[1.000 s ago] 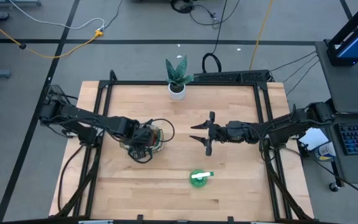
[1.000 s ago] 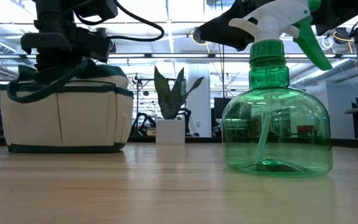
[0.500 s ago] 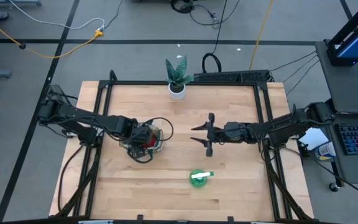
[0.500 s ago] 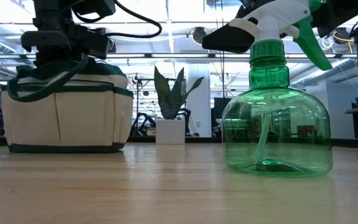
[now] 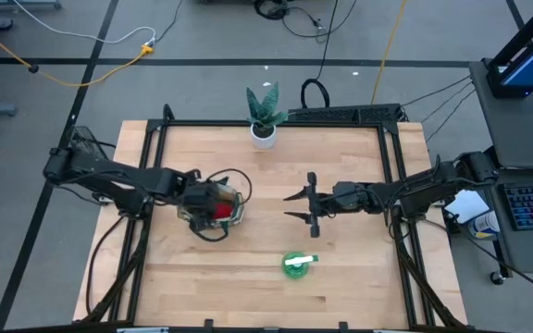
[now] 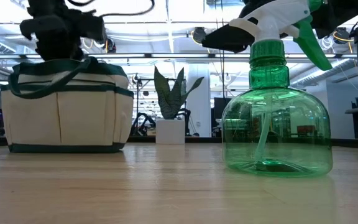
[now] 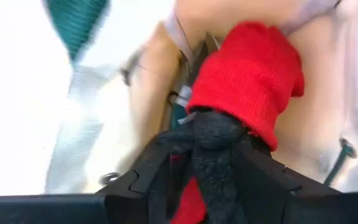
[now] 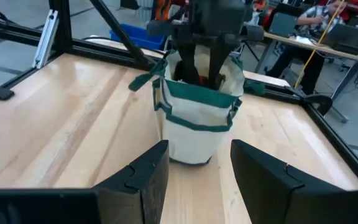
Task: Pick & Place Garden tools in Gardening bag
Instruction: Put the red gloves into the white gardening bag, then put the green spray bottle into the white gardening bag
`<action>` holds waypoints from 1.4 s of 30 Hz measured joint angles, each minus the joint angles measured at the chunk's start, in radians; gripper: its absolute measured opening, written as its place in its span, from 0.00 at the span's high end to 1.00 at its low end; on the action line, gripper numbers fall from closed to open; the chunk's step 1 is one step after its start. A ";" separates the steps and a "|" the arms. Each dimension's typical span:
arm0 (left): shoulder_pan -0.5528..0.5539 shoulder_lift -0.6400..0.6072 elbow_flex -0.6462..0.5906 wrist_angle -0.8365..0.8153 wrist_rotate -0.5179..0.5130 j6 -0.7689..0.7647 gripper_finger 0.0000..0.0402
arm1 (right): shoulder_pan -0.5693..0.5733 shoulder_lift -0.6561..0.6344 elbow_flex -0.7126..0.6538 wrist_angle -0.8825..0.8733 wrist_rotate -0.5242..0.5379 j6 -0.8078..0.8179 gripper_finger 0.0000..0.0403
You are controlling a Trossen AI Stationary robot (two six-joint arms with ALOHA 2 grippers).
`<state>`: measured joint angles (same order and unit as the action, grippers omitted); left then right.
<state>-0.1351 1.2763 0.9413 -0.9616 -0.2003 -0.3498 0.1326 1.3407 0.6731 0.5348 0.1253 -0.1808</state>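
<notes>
Light wood table (image 5: 248, 287), open lab behind. Your left gripper (image 7: 213, 163) hangs over cream canvas bag with green trim (image 5: 213, 203), fingers parted, red-and-black glove (image 7: 244, 93) dropping inside. Your right gripper (image 5: 296, 205) waits mid-table, fingers open. Green plastic spray bottle (image 5: 296, 264) near front edge; clear room between.

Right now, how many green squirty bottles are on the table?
1. The green spray bottle stands near the table's front edge, apart from the gardening bag and the potted plant at the back. More could be hidden inside the bag.
</notes>
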 joint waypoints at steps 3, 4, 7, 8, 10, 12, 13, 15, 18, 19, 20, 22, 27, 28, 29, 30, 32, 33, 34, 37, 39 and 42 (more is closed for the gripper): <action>-0.012 -0.053 0.000 0.014 -0.033 -0.016 0.58 | 0.000 0.000 0.000 0.008 0.000 -0.003 0.59; -0.018 -0.072 0.000 0.022 -0.038 -0.018 0.58 | 0.000 0.000 0.000 0.007 0.000 -0.004 0.59; -0.033 -0.122 0.001 0.042 -0.057 -0.019 0.58 | 0.000 0.000 0.000 0.011 0.002 0.012 0.59; -0.039 -0.135 0.001 0.043 -0.068 -0.024 0.58 | 0.000 0.000 0.000 0.014 0.001 0.012 0.59; -0.050 -0.161 0.001 0.045 -0.094 -0.028 0.58 | 0.005 0.000 0.000 0.014 0.002 0.012 0.59; -0.060 -0.178 0.001 0.046 -0.107 -0.030 0.58 | 0.014 -0.006 0.000 0.008 0.003 0.010 0.59; -0.065 -0.182 0.001 0.046 -0.112 -0.030 0.58 | 0.020 -0.010 0.000 0.006 0.003 0.010 0.59; -0.073 -0.188 0.001 0.047 -0.117 -0.030 0.58 | 0.036 -0.024 0.000 -0.016 0.002 0.011 0.59; -0.082 -0.189 0.001 0.047 -0.117 -0.030 0.58 | 0.064 -0.051 0.000 -0.066 0.003 0.011 0.59; -0.084 -0.189 0.001 0.047 -0.117 -0.029 0.58 | 0.074 -0.062 0.000 -0.088 0.003 0.012 0.59; -0.084 -0.189 0.001 0.047 -0.117 -0.027 0.58 | 0.085 -0.072 0.000 -0.110 0.003 0.014 0.59; -0.084 -0.189 0.001 0.047 -0.119 -0.026 0.58 | 0.102 -0.083 0.000 -0.133 0.002 0.027 0.59; -0.084 -0.188 0.001 0.048 -0.140 -0.026 0.58 | 0.136 -0.121 0.000 -0.213 0.003 0.041 0.59; -0.084 -0.188 0.001 0.048 -0.141 -0.026 0.58 | 0.144 -0.131 0.000 -0.239 0.004 0.042 0.59; -0.084 -0.188 0.002 0.048 -0.142 -0.026 0.58 | 0.151 -0.140 0.000 -0.262 0.004 0.042 0.59; -0.084 -0.188 0.002 0.048 -0.142 -0.025 0.58 | 0.159 -0.149 0.000 -0.282 0.004 0.042 0.59; -0.084 -0.188 0.002 0.048 -0.142 -0.025 0.58 | 0.173 -0.170 0.000 -0.333 0.004 0.042 0.59; -0.084 -0.188 0.002 0.048 -0.142 -0.025 0.58 | 0.180 -0.181 0.000 -0.358 0.004 0.042 0.59; -0.084 -0.188 0.002 0.048 -0.142 -0.025 0.58 | 0.187 -0.191 0.000 -0.380 0.004 0.043 0.59; -0.084 -0.188 0.002 0.048 -0.142 -0.025 0.58 | 0.207 -0.222 0.000 -0.450 0.004 0.092 0.59; -0.084 -0.188 0.002 0.048 -0.142 -0.025 0.58 | 0.220 -0.239 0.000 -0.500 0.004 0.153 0.59; -0.084 -0.188 0.002 0.048 -0.142 -0.025 0.58 | 0.240 -0.252 0.000 -0.593 0.002 0.249 0.59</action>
<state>-0.2188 1.0882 0.9436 -0.9135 -0.3428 -0.3748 0.3729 1.0889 0.6731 -0.0582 0.1268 0.0679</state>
